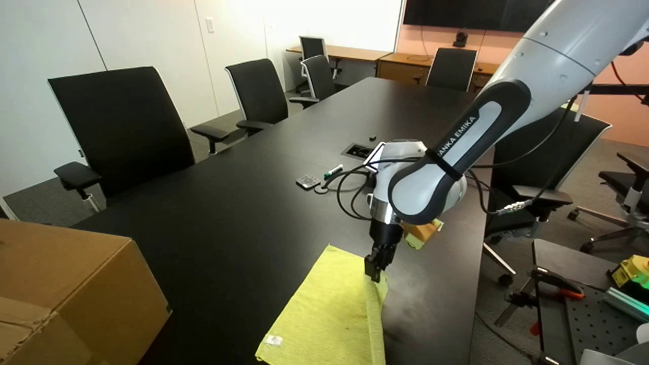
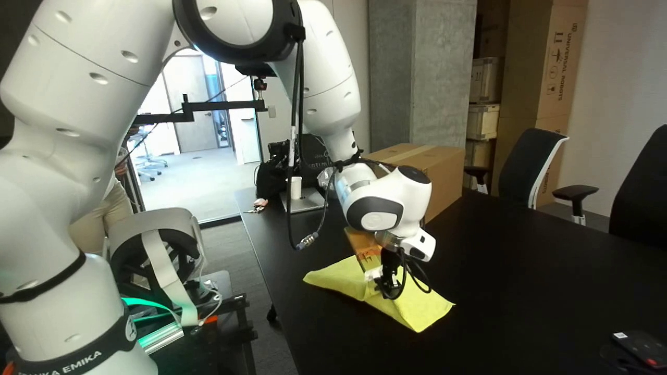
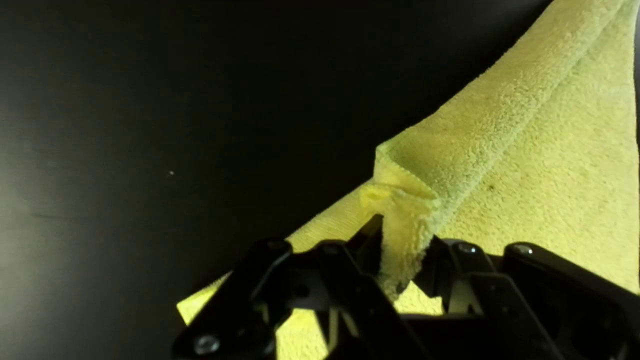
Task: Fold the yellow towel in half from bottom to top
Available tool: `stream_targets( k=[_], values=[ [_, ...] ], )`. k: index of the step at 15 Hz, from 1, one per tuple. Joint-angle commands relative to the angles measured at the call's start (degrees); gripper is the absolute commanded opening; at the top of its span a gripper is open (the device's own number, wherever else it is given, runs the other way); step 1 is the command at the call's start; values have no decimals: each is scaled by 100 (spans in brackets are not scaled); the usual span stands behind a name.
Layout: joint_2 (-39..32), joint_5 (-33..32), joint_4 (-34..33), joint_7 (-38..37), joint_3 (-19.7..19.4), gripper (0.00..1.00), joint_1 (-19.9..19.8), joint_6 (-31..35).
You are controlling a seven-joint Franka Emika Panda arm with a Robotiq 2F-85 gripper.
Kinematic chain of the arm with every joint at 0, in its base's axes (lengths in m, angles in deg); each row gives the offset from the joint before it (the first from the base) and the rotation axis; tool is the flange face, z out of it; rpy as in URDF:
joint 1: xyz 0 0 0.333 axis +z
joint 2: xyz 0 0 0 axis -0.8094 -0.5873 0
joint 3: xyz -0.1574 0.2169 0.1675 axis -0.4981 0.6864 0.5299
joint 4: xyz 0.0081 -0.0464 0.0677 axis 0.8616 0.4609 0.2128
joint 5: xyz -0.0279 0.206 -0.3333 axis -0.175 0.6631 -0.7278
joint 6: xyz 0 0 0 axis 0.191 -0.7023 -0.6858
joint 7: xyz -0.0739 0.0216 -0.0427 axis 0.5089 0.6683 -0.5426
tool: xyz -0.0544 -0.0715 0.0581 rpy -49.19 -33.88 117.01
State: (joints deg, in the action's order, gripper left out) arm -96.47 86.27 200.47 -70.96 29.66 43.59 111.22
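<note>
Right at the edge of the yellow towel [image 1: 319, 314] with the gripper [image 1: 375, 268], out on the dark table [image 1: 228, 238]! Clearest from the wrist view: pinching a bunched tuck of cloth between the fingertips [image 3: 371, 237], with a strip of edge turned over alongside. Looking in an exterior view, outside the wrist frame, at a white label [image 1: 274, 340] near a towel corner (small but plain) and a green-and-white marker [image 1: 333, 171] farther off. In an exterior view, spotting a dark handset [image 2: 643, 346]. In both exterior views, taking in a cardboard box [image 2: 443, 179], apart from the cloth.
</note>
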Motion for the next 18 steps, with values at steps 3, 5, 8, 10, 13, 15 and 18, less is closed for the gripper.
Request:
stream_targets(
  k=[3,5,8,10,13,15,18],
  values=[
    [-339,113,-980,-65,-222,3,235,-323],
    [-484,47,-1281,-200,-366,3,369,-338],
    [-716,-3,-1682,-347,-533,3,535,-423],
    [-869,-18,-1973,-469,-642,3,629,-538],
    [-1016,-58,-2381,-692,-825,3,764,-673],
    [-1096,-120,-2625,-869,-974,3,882,-731],
    [-1234,-293,-2905,-1100,-1204,3,1078,-846]
  ],
)
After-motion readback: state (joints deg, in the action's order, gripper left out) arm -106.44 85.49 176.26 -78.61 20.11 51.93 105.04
